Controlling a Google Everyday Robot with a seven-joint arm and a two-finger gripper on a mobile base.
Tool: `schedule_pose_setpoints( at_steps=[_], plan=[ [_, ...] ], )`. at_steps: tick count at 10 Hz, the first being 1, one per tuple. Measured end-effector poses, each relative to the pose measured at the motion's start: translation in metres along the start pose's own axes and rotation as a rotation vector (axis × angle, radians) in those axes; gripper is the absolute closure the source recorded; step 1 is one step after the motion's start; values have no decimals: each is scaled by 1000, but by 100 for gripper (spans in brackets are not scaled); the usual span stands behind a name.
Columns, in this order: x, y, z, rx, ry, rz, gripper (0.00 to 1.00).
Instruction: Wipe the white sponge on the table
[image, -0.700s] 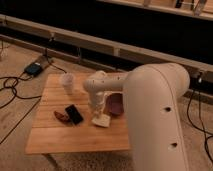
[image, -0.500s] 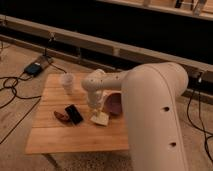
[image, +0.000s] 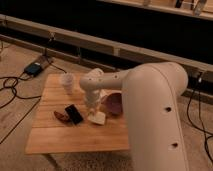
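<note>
1. Shifted slightly left since earlier: tool, atop white sponge.
2. Wooden tabletop on speckled floor, cables alongside; cup, phone, purple bowl near sponge.
3. Reaching down from bulky white arm at tabletop's middle; grip impossible to tell.

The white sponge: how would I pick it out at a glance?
Find the wooden table. Near its middle the gripper hangs just over the sponge, which lies between a black slab and a pink bowl. It is the only pale flat block there; the pale cup stands upright farther back.
</note>
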Motion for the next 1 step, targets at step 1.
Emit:
schedule_pose_setpoints(
  at_steps=[1],
  plan=[
    [0, 0, 0, 0, 0, 0, 67]
  ],
)
